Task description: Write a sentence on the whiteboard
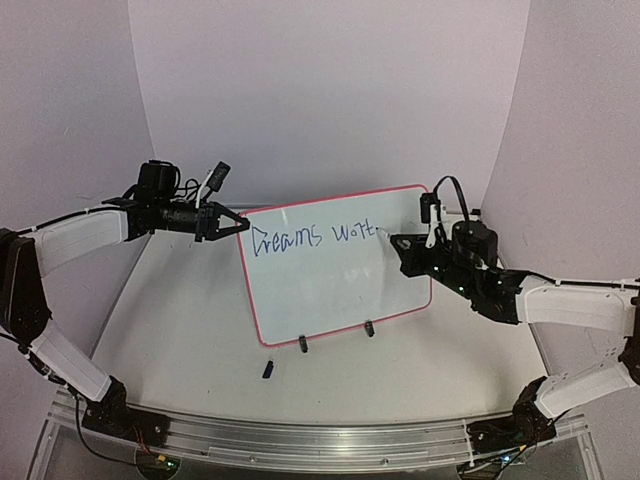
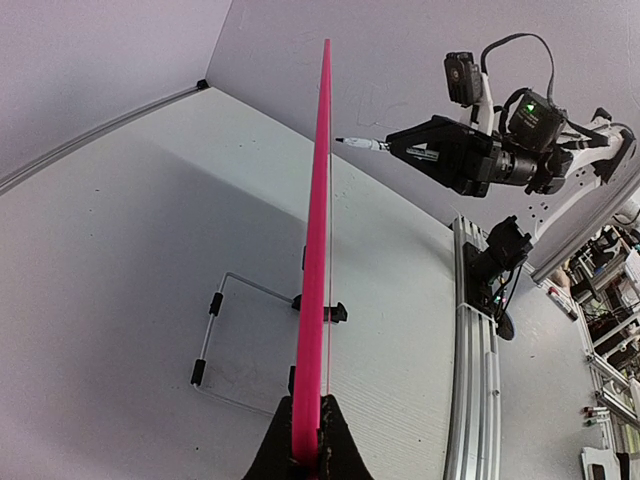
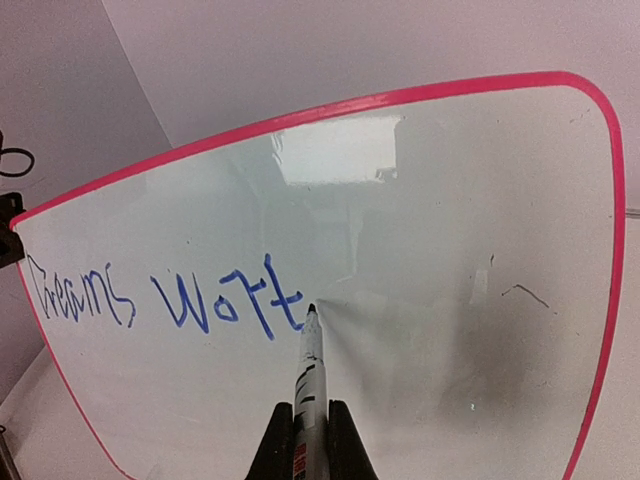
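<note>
The whiteboard (image 1: 340,285) stands upright on two black clip feet mid-table, pink-rimmed, with blue writing "Dreams Wort" across its top. My left gripper (image 1: 238,224) is shut on the board's upper left edge; the left wrist view shows the pink rim (image 2: 318,250) edge-on between the gripper's (image 2: 305,445) fingers. My right gripper (image 1: 397,241) is shut on a white marker (image 3: 310,370). Its tip sits at the board face (image 3: 450,250), just right of the last blue letter. From the left wrist the marker (image 2: 362,144) points at the board.
A small dark marker cap (image 1: 268,369) lies on the table in front of the board. A wire stand (image 2: 225,335) props the board from behind. An aluminium rail (image 1: 300,440) runs along the near edge. White walls close in on three sides.
</note>
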Tool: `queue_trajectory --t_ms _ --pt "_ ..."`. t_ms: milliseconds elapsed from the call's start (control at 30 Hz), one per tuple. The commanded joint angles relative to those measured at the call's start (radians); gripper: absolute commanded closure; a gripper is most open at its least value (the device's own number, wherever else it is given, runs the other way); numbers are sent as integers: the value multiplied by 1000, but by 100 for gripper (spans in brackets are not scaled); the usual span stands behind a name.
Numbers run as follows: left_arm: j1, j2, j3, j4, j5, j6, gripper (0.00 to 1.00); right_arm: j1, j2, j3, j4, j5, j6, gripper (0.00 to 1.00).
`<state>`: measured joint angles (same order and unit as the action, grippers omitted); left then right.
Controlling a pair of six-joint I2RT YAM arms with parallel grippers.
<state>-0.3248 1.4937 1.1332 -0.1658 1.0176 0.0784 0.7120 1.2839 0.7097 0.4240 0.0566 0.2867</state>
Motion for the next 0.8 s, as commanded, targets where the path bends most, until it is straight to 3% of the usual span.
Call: queue_trajectory --t_ms 0,400,767 --pt "-30 35 -6 -85 -24 101 100 -3 -38 73 6 1 -38 100" --pt "-30 31 -6 -89 -26 104 100 -5 57 146 4 24 -93 100" --pt "-31 31 -4 -91 -25 107 100 -4 17 60 0 43 -42 100"
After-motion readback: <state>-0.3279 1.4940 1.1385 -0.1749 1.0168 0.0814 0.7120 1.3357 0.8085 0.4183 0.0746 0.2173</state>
